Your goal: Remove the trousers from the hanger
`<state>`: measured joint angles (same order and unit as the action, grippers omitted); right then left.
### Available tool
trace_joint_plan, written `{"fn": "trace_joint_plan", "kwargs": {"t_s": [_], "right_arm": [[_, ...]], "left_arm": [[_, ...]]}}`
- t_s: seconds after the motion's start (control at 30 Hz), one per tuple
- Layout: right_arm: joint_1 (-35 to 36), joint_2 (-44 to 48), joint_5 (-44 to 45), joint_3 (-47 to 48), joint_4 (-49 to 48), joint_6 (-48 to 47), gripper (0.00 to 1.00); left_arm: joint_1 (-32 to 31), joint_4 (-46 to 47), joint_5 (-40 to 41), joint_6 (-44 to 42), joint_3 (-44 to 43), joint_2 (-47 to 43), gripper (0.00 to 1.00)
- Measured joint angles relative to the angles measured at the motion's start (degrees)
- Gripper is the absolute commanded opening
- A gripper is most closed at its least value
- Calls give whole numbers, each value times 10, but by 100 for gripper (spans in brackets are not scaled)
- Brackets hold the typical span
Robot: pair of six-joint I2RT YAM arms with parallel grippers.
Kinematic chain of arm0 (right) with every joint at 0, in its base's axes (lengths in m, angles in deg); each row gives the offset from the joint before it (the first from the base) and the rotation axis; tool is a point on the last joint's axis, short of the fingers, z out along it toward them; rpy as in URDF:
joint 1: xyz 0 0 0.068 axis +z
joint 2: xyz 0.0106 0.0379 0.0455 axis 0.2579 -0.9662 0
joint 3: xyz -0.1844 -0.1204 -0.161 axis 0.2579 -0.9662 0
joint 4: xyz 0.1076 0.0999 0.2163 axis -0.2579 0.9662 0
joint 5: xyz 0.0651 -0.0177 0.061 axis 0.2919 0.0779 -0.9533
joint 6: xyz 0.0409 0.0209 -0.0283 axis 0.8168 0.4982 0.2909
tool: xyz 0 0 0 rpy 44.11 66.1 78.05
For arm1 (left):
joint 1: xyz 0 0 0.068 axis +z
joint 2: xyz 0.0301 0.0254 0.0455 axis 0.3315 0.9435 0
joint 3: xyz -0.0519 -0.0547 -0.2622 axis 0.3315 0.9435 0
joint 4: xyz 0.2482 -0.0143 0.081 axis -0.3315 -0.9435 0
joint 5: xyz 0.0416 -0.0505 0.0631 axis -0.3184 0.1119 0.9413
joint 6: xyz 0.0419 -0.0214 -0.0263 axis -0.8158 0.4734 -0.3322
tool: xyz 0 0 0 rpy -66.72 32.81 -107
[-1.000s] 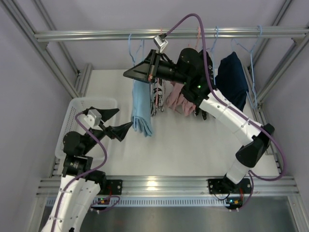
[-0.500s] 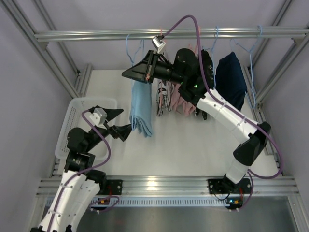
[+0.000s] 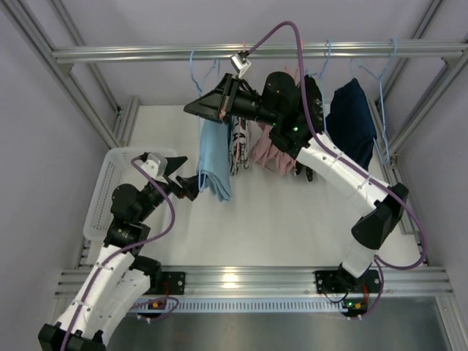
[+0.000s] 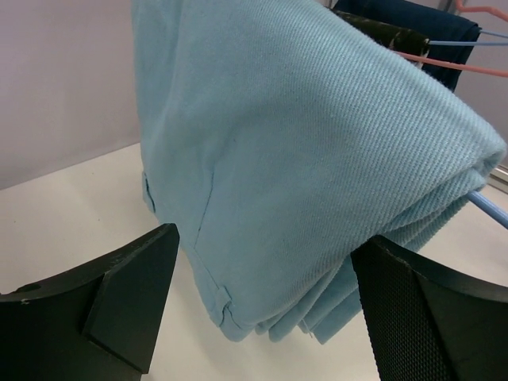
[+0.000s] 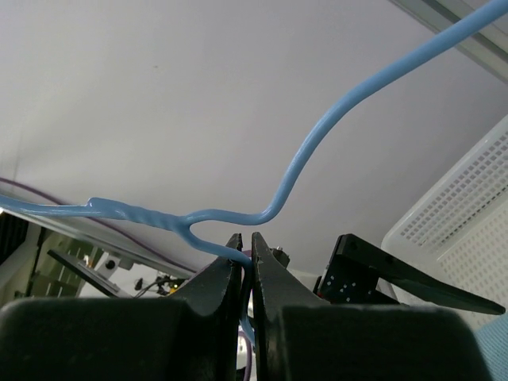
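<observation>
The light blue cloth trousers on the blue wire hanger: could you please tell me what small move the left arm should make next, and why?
Probably close the left gripper on the light blue cloth trousers: its open fingers appear to flank the hanging fold, while the right gripper is shut on the blue wire hanger, steadying it for a pull.

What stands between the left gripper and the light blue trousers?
Nothing visible. The open left gripper faces the light blue trousers directly, and nothing crosses the gap between them.
</observation>
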<state>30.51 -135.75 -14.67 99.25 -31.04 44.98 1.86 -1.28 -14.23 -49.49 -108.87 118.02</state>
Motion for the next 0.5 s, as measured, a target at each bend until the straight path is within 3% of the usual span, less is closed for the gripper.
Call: {"fn": "trace_joint_plan", "kwargs": {"t_s": [0.5], "right_arm": [[-3, 0, 8, 1, -3, 10, 0]], "left_arm": [[-22, 69, 24, 52, -1, 29, 93]]}}
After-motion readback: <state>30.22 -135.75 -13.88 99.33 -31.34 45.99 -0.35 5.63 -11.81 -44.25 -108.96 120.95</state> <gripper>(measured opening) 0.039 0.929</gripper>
